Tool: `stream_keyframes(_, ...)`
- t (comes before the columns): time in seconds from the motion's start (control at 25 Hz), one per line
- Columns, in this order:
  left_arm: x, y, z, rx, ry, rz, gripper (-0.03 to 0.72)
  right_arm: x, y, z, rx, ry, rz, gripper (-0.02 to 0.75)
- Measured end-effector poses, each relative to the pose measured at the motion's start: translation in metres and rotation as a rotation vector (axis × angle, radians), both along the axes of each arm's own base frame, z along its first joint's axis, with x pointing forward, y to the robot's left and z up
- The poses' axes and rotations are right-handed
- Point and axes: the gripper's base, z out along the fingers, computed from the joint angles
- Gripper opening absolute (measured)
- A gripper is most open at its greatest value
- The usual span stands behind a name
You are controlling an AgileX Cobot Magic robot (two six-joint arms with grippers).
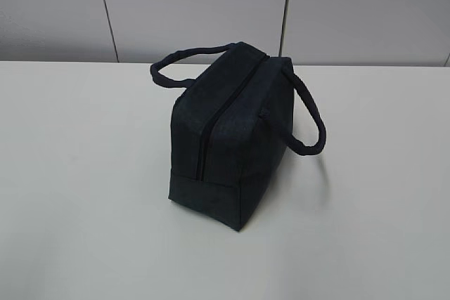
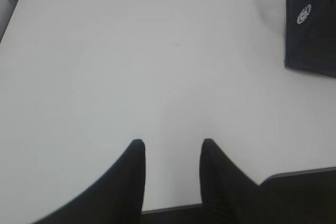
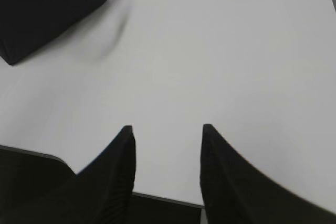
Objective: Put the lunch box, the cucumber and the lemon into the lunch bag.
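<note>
The lunch bag (image 1: pixel 232 138) stands in the middle of the white table (image 1: pixel 84 173), dark navy, its top zipper closed, its two loop handles hanging out to either side. Its corner with the white round logo shows at the top right of the left wrist view (image 2: pixel 312 24), and a corner shows at the top left of the right wrist view (image 3: pixel 47 9). The left gripper (image 2: pixel 173 142) is open and empty over the table's near edge. The right gripper (image 3: pixel 168 128) is open and empty there too. The lunch box, the cucumber and the lemon are out of view.
A grey panelled wall (image 1: pixel 211 5) rises behind the table's far edge. The table's near edge shows as a dark strip under both grippers (image 2: pixel 173 211). Neither arm shows in the exterior view.
</note>
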Motion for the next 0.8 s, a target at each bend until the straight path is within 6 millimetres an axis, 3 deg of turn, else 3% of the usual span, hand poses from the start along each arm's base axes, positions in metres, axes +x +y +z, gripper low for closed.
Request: stream_keyframes(0.8,0.0,0.0,0.0,0.0,0.0,0.0,0.239,0.0,-0.0005,0.0,-0.005,0.0,-0.005,0.31)
